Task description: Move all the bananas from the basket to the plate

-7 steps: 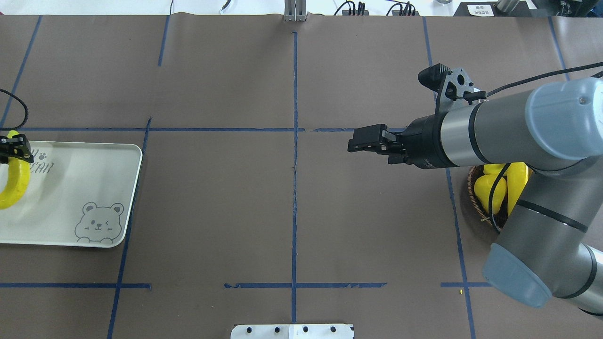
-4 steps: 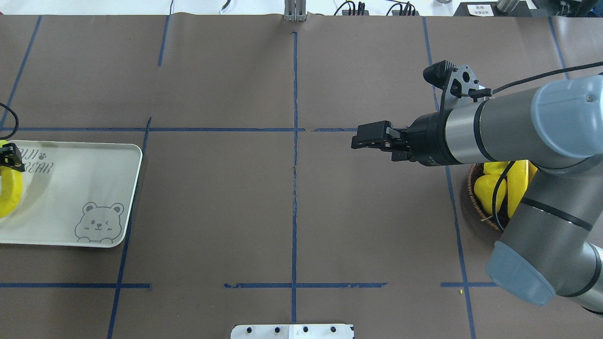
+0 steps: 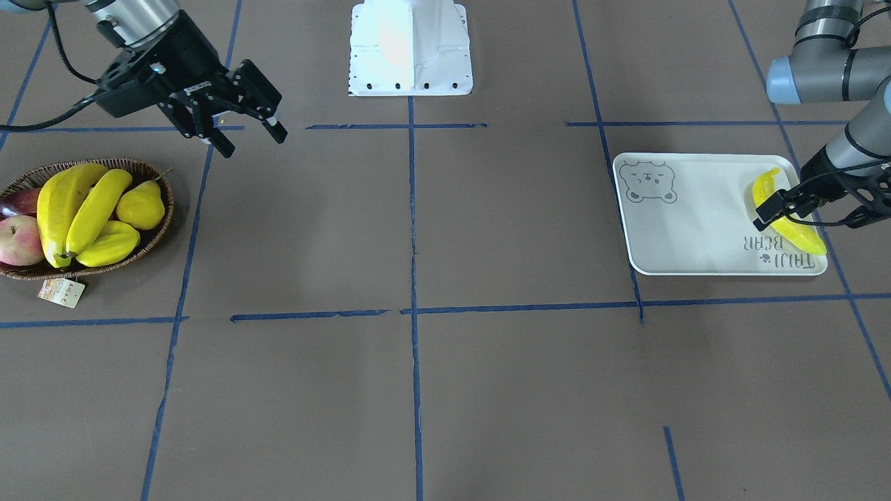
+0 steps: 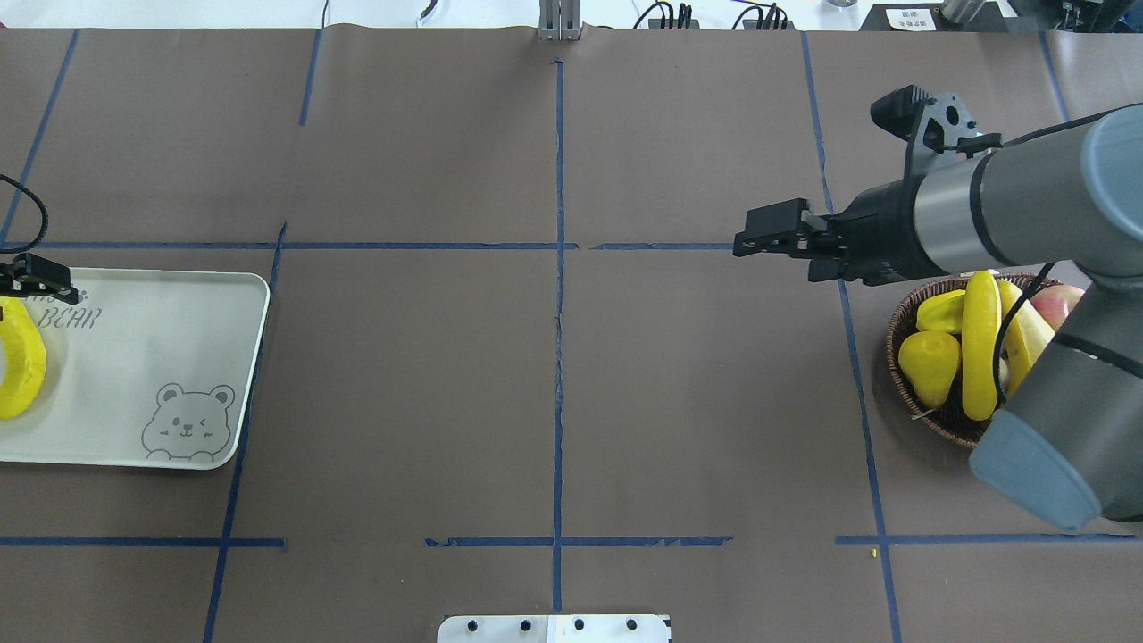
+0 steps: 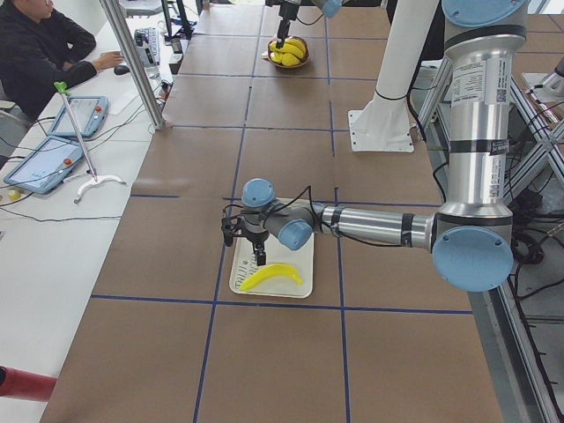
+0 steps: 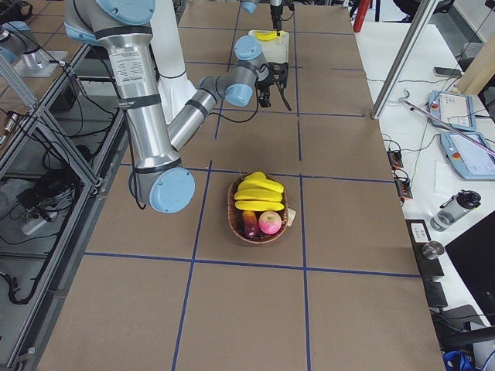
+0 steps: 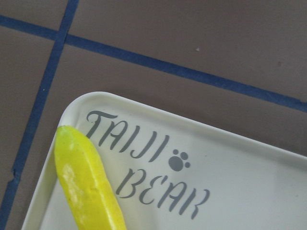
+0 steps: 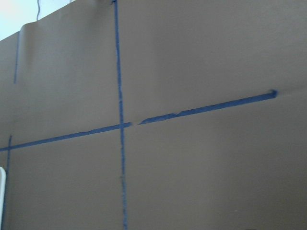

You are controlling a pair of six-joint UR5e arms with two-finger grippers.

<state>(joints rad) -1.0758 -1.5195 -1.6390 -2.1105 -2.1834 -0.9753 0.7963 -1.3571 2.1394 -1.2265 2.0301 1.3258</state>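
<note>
The white bear plate (image 3: 696, 223) lies on the robot's left side of the table and also shows in the overhead view (image 4: 134, 357). One banana (image 3: 790, 223) lies flat on it near the "BEAR" lettering, as the left wrist view (image 7: 88, 182) also shows. My left gripper (image 3: 811, 212) is open just above that banana. The wicker basket (image 3: 163, 233) holds two long bananas (image 3: 76, 209). My right gripper (image 3: 254, 142) is open and empty in the air, beside the basket (image 4: 897, 357) towards the table's middle.
The basket also holds a yellow pear (image 3: 140, 205), a starfruit (image 3: 108, 250) and a reddish apple (image 3: 17, 240). A white base plate (image 3: 411, 49) sits at the robot's edge. Blue tape lines cross the brown table.
My left gripper has opened and let go of the banana, which now lies on the plate. My right arm has swung to the right and farther forward, uncovering the basket.
</note>
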